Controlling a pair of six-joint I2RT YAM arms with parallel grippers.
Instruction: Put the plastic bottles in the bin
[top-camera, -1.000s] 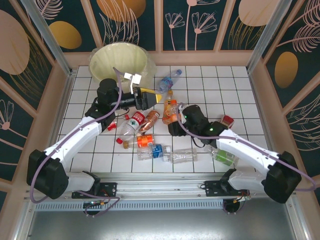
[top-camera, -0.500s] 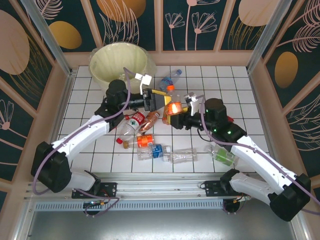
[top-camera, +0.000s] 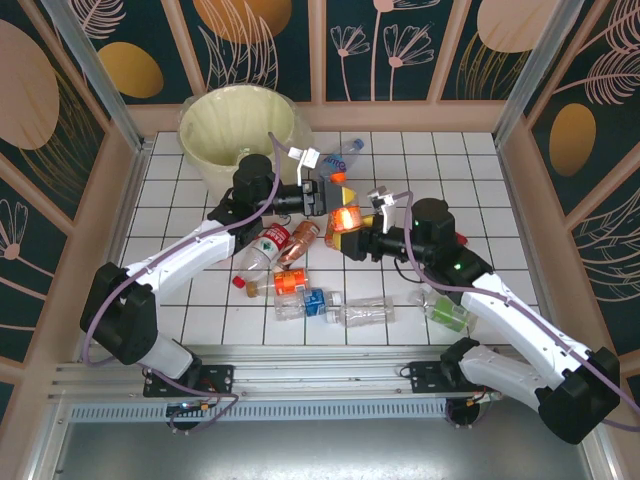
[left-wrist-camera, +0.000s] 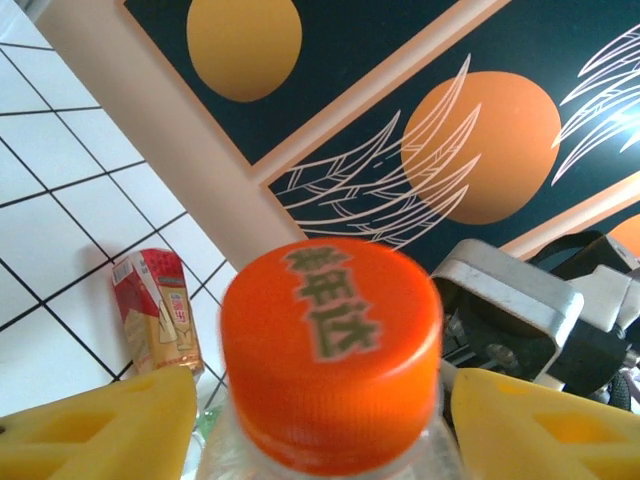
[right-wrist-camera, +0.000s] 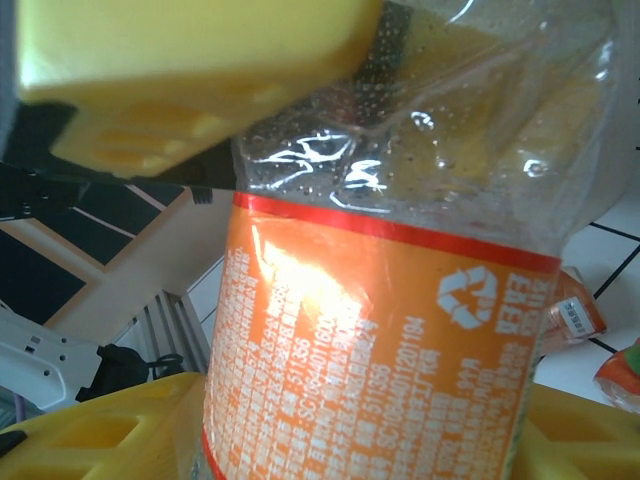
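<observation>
1 orange bottle (right-wrist-camera: 380, 330) — clamped by right claw (right-wrist-camera: 350, 435), left claw (left-wrist-camera: 320, 420) astride cap (left-wrist-camera: 330, 350) (grip unclear)

Lifted clear of the counter (top-camera: 450, 170), mid-scene: orange-labelled bottle (top-camera: 345, 217), clear-walled, orange cap (left-wrist-camera: 330, 350) with printed characters, recycling mark on the label. Strewn flat on the tiles in front: more plastic bottles (top-camera: 268, 245), labels red, orange, blue, green. Near the bin (top-camera: 215, 120): a blue-labelled one (top-camera: 338, 158). Far left corner: bin upright, cream, pale liner.
</observation>
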